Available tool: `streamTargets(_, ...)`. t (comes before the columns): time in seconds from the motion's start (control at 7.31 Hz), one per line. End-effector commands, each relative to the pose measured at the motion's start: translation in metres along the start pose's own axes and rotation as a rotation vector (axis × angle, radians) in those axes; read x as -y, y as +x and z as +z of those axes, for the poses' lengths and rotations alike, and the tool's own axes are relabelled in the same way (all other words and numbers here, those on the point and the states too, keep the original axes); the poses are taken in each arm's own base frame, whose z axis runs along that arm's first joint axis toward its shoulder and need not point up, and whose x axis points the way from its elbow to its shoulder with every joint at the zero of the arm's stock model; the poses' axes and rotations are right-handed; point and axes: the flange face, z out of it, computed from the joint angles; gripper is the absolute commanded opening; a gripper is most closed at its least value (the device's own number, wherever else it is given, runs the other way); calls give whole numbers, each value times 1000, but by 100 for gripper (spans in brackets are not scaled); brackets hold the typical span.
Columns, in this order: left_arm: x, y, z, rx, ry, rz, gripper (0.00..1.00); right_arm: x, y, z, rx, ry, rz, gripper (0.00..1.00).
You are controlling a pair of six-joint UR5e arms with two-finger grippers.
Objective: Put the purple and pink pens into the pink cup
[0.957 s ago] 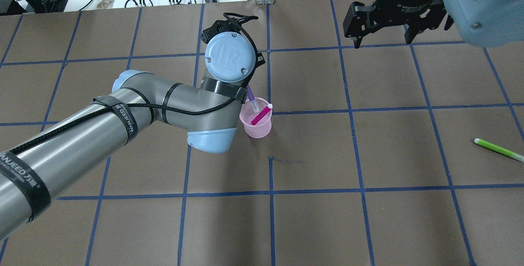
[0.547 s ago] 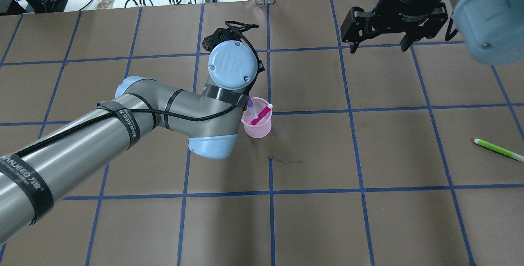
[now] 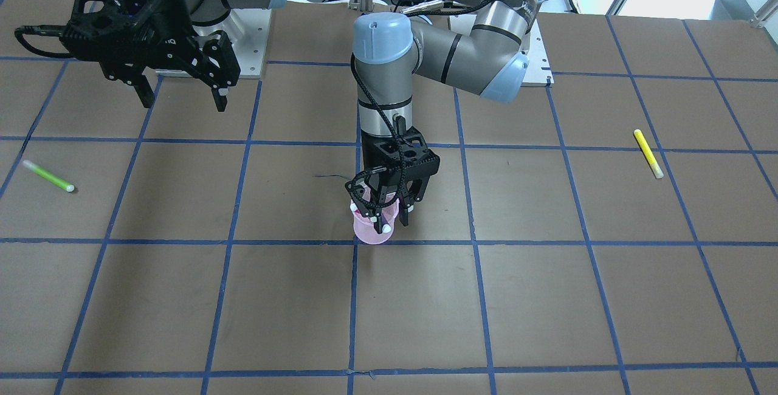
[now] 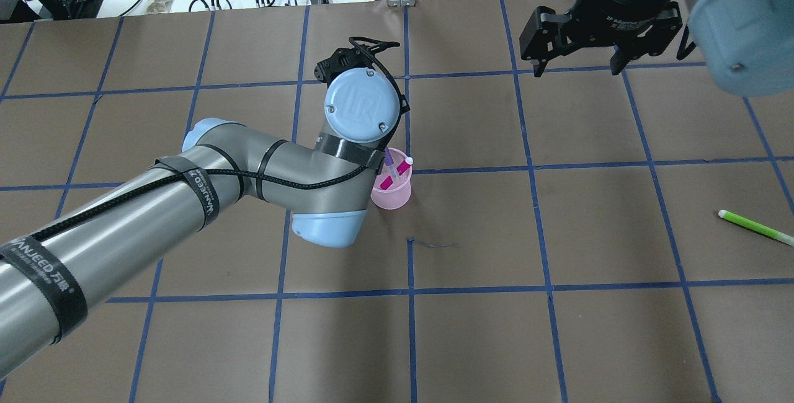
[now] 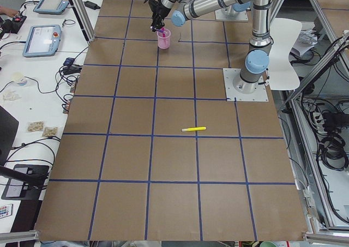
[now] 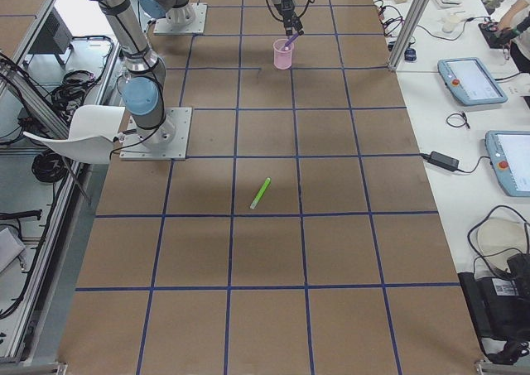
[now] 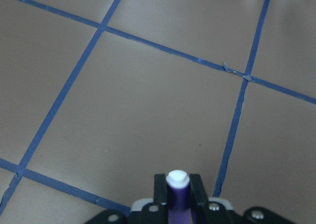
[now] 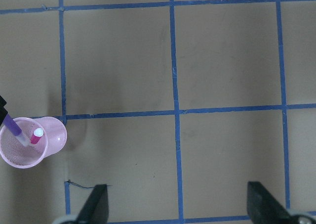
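Observation:
The pink cup stands upright near the table's middle, with the pink pen leaning inside it. My left gripper hangs right over the cup's rim and is starting to open around the purple pen, whose lower end is inside the cup. In the left wrist view the purple pen sits between the fingers. In the right wrist view the cup holds both pens. My right gripper is open and empty, high above the far right of the table.
A green pen lies on the table at the right edge. A yellow pen lies far off on my left side. Cables and boxes sit beyond the table's far edge.
My left wrist has shifted a little to the right over the cup, and the purple pen has gone lower into it. The right gripper has barely shifted.

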Motion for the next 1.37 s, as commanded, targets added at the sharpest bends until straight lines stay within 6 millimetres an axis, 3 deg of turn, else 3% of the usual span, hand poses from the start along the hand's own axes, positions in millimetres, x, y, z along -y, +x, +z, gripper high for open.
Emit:
streamTargets(0.0,-1,1,0,-1,-2,-5,100,-1,-1,5,0,-10,-12,100)
streamTargets(0.41,2,1,-4,-12,6,-5,100,14,-2,14,-3,-21,-19,100)
streamTargets(0.68,15,-3,-5,-11,0,-12,100,47,-7,8,-4,13,-20,100)
streamTargets(0.82,38,-20,-1,25,-38,-7,100,43,-9,9,0,-4,-17,100)
streamTargets(1.09,133,-68,-6,-10,-195,45,100,38,-9,16,0,-16,-17,100)
streamTargets(1.23,166,-94,-16,47,-281,83,100,38,-8,16,-3,-17,-20,100)
